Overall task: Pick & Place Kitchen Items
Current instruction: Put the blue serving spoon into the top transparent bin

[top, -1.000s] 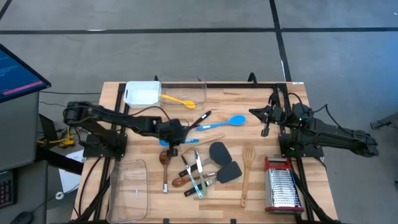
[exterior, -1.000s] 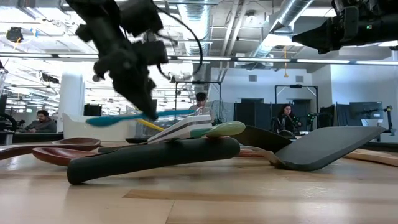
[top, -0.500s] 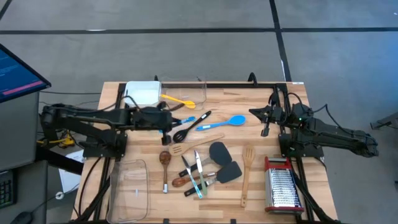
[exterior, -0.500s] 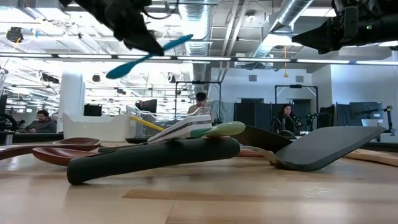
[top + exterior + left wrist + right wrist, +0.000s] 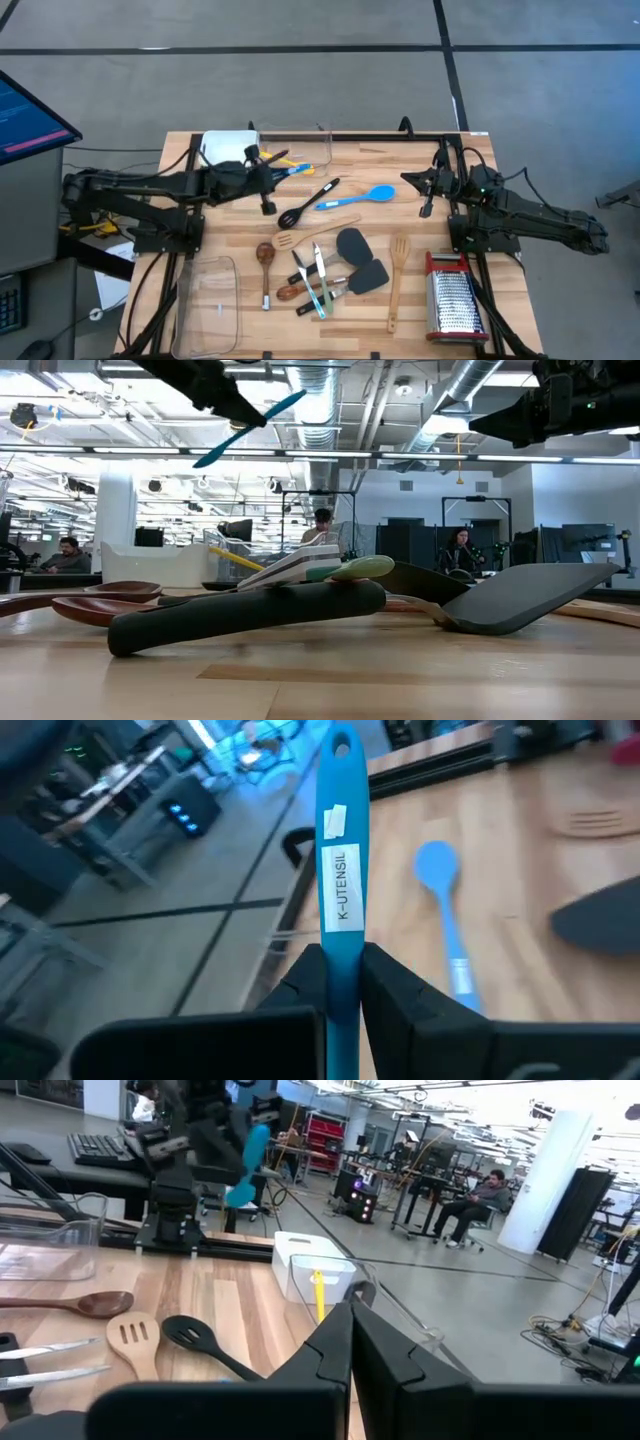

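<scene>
A blue spatula (image 5: 340, 870) is clamped in the left claw (image 5: 262, 175), fingers tight on its handle, lifted clear above the desk (image 5: 420, 310) near the far edge, just beside the clear tub (image 5: 296, 140) holding a yellow spoon (image 5: 284, 159). Open desk lies beneath it. The other utensils crowd mid-desk, among them a blue spoon (image 5: 358, 197). The right claw (image 5: 427, 205) is fully closed and empty, near the right edge.

A blue utensil (image 5: 338, 890) labelled K-UTENSIL hangs tilted above the table; a blue spoon (image 5: 357, 197), black slotted spoon (image 5: 308, 203), wooden spoons and grey spatulas (image 5: 361, 262) lie scattered below.
</scene>
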Robot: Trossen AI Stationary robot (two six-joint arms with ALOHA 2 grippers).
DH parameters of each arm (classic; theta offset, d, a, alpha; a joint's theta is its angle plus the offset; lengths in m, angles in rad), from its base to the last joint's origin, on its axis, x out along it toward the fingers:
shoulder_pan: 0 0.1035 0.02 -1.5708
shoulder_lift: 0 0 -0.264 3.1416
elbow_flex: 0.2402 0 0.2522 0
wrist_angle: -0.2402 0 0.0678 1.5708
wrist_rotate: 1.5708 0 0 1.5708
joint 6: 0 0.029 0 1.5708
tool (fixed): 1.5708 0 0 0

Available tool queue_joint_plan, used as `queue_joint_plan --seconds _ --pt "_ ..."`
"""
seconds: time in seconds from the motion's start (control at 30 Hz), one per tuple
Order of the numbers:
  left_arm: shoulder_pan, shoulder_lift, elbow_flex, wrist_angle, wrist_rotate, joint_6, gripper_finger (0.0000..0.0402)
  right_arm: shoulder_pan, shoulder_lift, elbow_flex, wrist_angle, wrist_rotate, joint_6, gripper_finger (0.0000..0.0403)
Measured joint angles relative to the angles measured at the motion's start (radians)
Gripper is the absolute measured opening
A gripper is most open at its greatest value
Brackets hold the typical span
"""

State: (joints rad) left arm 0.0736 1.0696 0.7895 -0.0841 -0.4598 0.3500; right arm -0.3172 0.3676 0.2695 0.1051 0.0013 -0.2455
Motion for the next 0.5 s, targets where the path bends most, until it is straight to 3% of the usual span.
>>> queue_joint_plan --seconds 0.2,0.5 --pt "0.144 0.073 0.000 0.120 0.059 0.065 0.0017 0.000 0.000 0.000 0.000 0.000 0.002 0.0001" --pt "0.346 0.215 0.000 0.248 0.231 0.065 0.0017 0.001 0.000 0.000 0.000 0.000 0.002 0.0001"
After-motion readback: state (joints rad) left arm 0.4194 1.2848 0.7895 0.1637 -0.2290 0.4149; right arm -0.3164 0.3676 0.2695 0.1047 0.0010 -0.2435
